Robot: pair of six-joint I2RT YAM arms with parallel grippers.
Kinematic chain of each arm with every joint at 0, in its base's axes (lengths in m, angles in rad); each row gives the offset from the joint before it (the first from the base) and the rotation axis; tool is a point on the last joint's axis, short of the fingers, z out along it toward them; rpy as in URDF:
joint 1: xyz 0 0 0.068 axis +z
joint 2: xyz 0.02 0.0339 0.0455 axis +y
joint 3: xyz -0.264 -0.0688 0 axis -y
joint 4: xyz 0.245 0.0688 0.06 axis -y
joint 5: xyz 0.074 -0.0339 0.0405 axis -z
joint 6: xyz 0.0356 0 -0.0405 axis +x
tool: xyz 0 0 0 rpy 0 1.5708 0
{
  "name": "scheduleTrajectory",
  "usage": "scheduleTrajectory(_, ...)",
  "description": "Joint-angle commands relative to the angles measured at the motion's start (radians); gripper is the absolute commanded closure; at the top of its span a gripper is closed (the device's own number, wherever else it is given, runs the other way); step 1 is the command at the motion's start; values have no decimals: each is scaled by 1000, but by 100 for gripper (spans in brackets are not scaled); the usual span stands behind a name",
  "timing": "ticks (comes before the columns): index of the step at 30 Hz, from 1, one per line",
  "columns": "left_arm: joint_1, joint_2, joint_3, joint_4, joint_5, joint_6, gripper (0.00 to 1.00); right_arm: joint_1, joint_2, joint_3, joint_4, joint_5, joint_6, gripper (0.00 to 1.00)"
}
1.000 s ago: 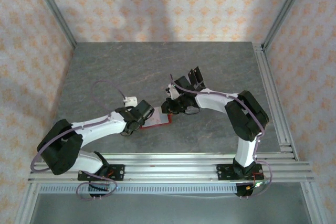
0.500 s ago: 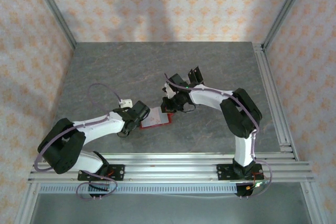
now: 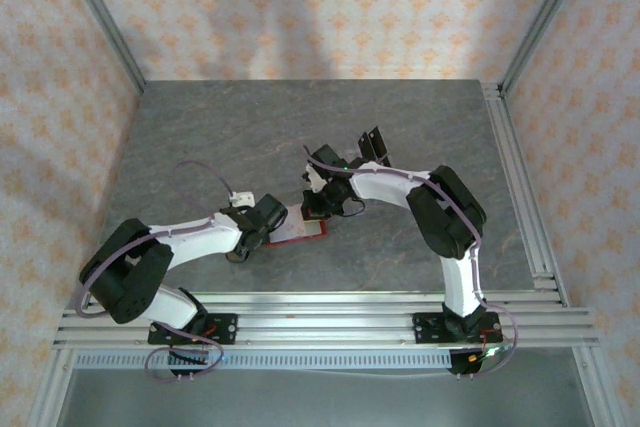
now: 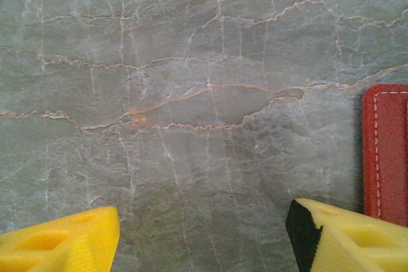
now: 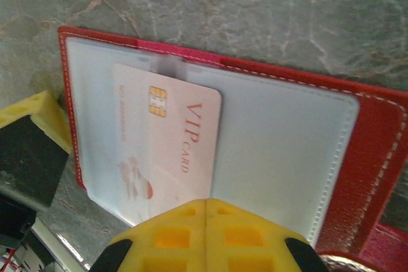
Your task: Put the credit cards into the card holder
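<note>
Insertion step, by my reading: one card (image 5: 167, 138) is partway into the holder (image 5: 376, 157) and not yet seated.

- Right gripper (image 5: 207, 221): fingers pressed together with no gap, tips at the card's near short edge. It looks more like a push than a pinch (I cannot tell whether the edge is nipped between the pads).
- Card: lies flat on the holder's left-hand panel, directly ahead of the right gripper. Its long axis runs away from the fingers and leans a little off the panel's edge. The chip end points away, towards the far lip of the pocket. A clear flap seems to overlap the card's left long edge, but I cannot tell how deep it goes.
- Holder: open and flat on the table (image 4: 191, 62), pale pockets up, spine ahead of the right gripper.
- Left gripper (image 4: 204, 240): jaws about half open with only bare table between them. Its right finger (image 5: 39, 116) sits at the holder's outer edge, probably bracing it.
- Two dark cards (image 3: 372, 142) (I take them to be that) wait beyond the right gripper.

Next move, as I judge it:
- Push slowly to the left, across the card's long axis, while the left finger stops the holder sliding.
- Square the slight skew first, or a corner may catch the pocket seam.
</note>
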Motion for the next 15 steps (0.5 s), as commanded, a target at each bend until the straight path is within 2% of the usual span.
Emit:
scheduleTrajectory(1, 4, 21, -24, 30, 10, -24, 28, 13, 31, 34, -30, 19, -14, 100)
scheduleTrajectory(15, 0, 28, -41, 57, 19, -31, 28, 41, 78, 103, -13, -8, 21, 100)
